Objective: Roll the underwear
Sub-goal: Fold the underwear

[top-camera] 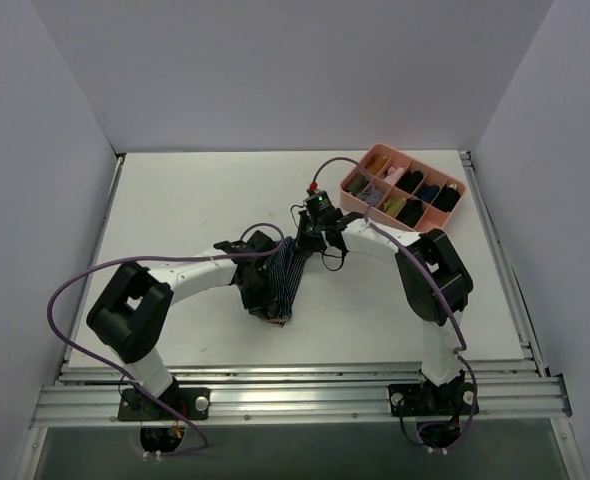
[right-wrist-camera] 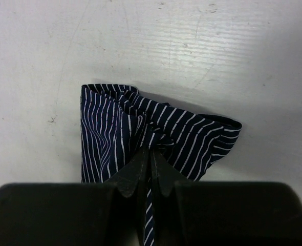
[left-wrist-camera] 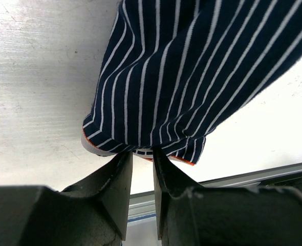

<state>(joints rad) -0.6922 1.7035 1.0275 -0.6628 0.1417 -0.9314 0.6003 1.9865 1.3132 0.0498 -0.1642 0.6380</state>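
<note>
The underwear (top-camera: pixel 287 272), navy with thin light stripes, hangs as a stretched band between my two grippers over the middle of the table. My left gripper (top-camera: pixel 266 303) holds its near end. In the left wrist view the jaws (left-wrist-camera: pixel 142 151) stand narrowly apart, pinching the orange-red waistband edge of the underwear (left-wrist-camera: pixel 192 66). My right gripper (top-camera: pixel 313 232) holds the far end. In the right wrist view it (right-wrist-camera: pixel 151 146) is shut on a bunched fold of the underwear (right-wrist-camera: pixel 115 133), and a strip of cloth runs down between the fingers. The far corners lie on the table.
A pink divided tray (top-camera: pixel 355 200) holding small rolled bundles stands at the back right, just beyond the right gripper. White walls enclose the table on three sides. An aluminium rail (top-camera: pixel 295 395) runs along the near edge.
</note>
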